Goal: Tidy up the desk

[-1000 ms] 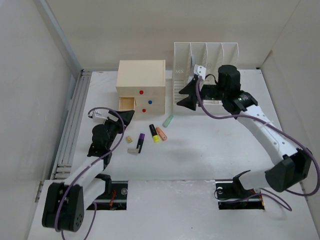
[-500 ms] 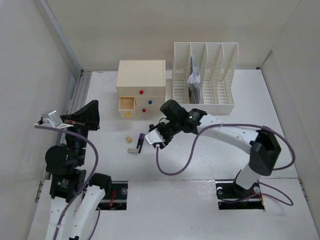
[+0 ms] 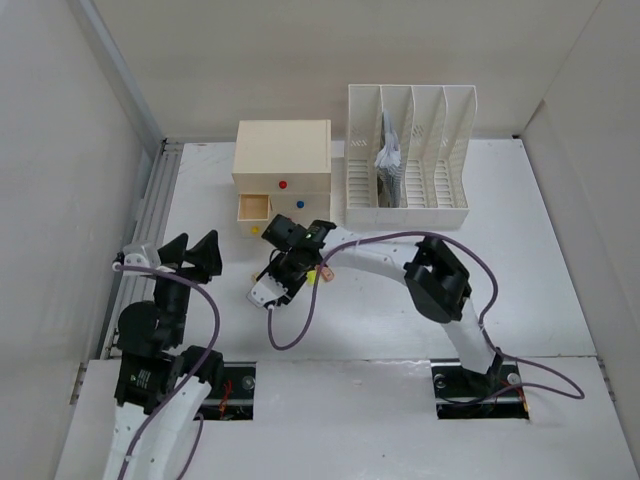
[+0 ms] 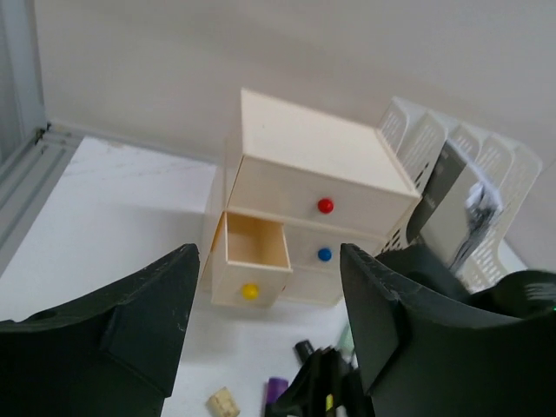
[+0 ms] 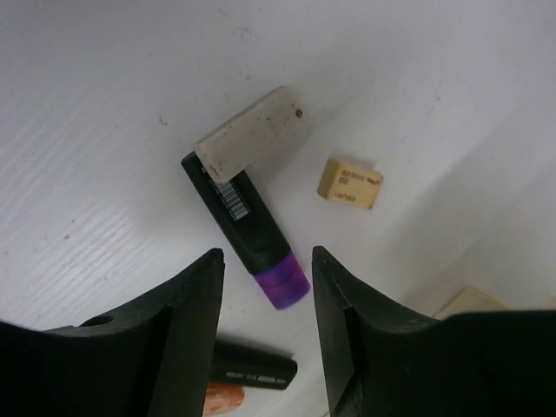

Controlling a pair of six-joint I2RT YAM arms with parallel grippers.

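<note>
On the white desk point(image 3: 520, 250) my right gripper point(image 3: 284, 272) hangs low and open over a cluster of small items. In the right wrist view its fingers straddle a black marker with a purple cap point(image 5: 252, 230) without touching it; right gripper point(image 5: 265, 261) holds nothing. A white eraser point(image 5: 252, 130) lies against that marker's tail, and a small tan eraser point(image 5: 349, 184) sits just beyond. A black marker and an orange marker lie nearer the wrist. My left gripper point(image 3: 190, 250) is raised at the left, open and empty, left gripper point(image 4: 268, 256) facing the drawer box.
A cream drawer box point(image 3: 282, 170) stands at the back, its bottom drawer with the yellow knob point(image 4: 252, 256) pulled out and hollow. A white slotted file rack point(image 3: 410, 150) holding papers point(image 3: 388, 155) stands to its right. A grooved metal rail point(image 3: 150, 230) runs along the left edge.
My right gripper came down from the file rack to the markers, then shifted left over the purple one. My left gripper drew back from the open drawer to the left and rose.
</note>
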